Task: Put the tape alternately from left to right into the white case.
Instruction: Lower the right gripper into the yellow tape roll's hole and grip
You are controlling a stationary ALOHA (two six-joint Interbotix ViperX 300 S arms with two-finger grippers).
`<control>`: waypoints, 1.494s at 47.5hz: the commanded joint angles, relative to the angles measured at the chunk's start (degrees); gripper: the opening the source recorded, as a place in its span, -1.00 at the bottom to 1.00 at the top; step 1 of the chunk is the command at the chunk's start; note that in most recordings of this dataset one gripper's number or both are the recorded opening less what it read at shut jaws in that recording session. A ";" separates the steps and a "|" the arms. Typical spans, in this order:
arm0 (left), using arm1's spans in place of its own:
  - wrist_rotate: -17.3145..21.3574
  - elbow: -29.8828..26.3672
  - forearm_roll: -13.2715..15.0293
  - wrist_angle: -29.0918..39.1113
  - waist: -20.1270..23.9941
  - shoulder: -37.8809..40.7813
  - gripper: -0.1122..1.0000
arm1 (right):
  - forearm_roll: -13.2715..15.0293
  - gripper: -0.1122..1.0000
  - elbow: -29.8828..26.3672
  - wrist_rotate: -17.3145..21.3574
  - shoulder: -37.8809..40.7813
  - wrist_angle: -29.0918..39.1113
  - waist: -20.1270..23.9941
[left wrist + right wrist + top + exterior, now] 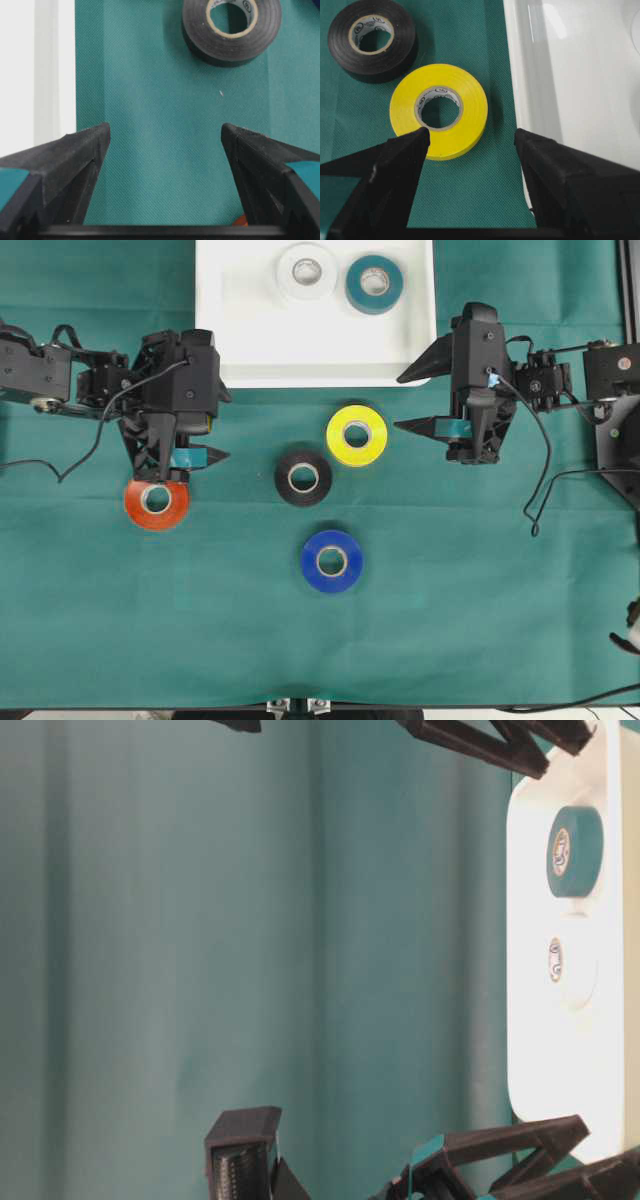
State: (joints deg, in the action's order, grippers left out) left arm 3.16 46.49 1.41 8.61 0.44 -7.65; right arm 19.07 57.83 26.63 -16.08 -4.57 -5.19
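The white case [240, 350] lies at the top centre with a white roll [306, 270] and a teal roll [374, 284] of tape in it. On the green cloth lie a yellow roll [357, 435], a black roll [303, 478], a blue roll [331, 561] and a red-orange roll [156, 503]. My left gripper [226, 425] stands open just above the red-orange roll, pointing toward the black roll [231, 30], with nothing between its fingers. My right gripper [398, 402] is open and empty beside the case's right corner, close to the yellow roll [439, 110].
The case's front rim [520, 75] runs right beside the right gripper's far finger. Green cloth covers the table to the front edge. Cables trail from both arms onto the cloth [540, 490].
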 commanded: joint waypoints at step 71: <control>-0.09 1.05 0.18 -0.26 -0.18 -1.14 0.57 | 0.00 0.58 -5.98 1.23 8.00 -2.02 7.38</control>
State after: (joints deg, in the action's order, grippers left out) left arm 3.16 47.20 1.49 8.61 0.44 -7.82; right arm 18.98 53.96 27.95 -8.79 -6.77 2.11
